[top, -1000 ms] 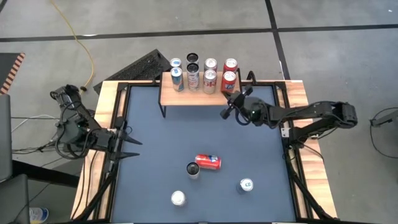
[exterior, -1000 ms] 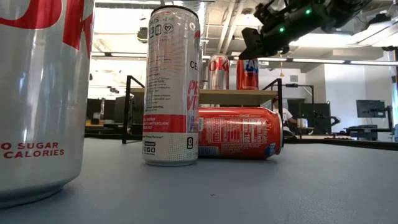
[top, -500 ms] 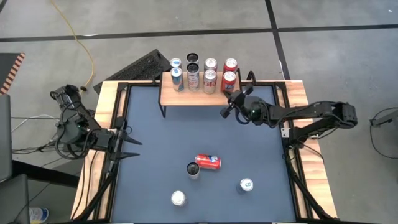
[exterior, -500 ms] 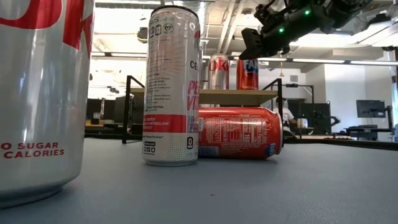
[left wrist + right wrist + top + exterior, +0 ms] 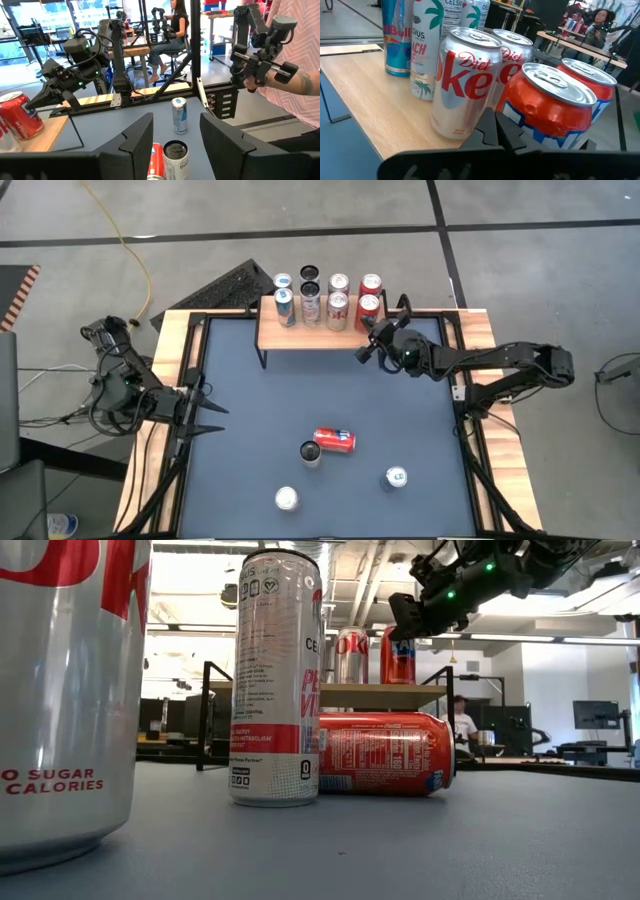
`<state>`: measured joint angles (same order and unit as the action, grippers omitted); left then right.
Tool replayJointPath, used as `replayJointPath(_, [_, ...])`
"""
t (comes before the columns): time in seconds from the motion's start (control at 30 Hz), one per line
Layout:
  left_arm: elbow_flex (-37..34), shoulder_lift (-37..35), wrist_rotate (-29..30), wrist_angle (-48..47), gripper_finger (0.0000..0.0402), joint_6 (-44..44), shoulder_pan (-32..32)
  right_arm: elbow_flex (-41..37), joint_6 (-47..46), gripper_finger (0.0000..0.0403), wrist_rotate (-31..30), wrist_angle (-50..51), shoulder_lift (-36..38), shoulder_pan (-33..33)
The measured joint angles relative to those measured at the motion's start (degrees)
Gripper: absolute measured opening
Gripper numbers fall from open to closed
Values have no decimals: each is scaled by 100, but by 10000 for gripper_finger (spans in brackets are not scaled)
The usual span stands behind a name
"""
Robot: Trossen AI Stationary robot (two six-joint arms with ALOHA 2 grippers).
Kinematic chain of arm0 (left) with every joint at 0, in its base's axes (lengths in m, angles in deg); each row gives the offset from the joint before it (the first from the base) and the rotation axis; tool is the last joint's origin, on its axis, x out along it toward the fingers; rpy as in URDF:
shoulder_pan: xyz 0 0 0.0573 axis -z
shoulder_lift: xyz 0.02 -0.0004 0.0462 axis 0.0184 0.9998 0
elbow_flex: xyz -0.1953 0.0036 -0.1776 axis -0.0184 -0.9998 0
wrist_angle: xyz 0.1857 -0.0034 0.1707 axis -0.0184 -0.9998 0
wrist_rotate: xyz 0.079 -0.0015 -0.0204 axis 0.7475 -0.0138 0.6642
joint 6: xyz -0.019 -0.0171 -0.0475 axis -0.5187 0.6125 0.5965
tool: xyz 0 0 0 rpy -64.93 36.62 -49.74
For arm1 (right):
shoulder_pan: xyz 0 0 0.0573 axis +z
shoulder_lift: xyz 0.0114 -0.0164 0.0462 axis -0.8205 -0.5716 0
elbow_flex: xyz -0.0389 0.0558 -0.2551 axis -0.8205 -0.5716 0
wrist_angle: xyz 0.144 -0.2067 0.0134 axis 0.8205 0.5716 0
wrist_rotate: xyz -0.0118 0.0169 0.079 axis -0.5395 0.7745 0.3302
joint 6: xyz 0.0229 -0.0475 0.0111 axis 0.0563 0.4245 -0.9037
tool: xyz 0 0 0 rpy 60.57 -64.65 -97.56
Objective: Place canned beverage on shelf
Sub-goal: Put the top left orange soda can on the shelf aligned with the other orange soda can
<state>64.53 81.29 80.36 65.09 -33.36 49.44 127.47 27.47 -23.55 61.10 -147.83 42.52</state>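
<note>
The shelf stands at the table's far edge, a light wooden top on thin black legs. Several upright cans stand on it, among them a red can at its right end and a Diet Coke can. My right gripper is shut and empty. It hovers just off the shelf's near right corner, pointing at the red can, and also shows in the low view. My left gripper is open and empty at the table's left edge. On the table a red can lies on its side.
A slim can stands upright against the lying red can. A silver can and a blue-white can stand near the front edge. A person holding a hand-held gripper device stands beyond the table's right side.
My right gripper has moved a little toward the table's far edge and the shelf's right end, staying at about the same height with its tips tipped more downward. The cans have stayed where they were.
</note>
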Motion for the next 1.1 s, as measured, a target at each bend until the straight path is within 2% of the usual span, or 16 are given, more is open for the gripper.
replayJointPath(1.1, [0,0,-2,0,153,34,0,0,-162,0,-15,186,2,-94])
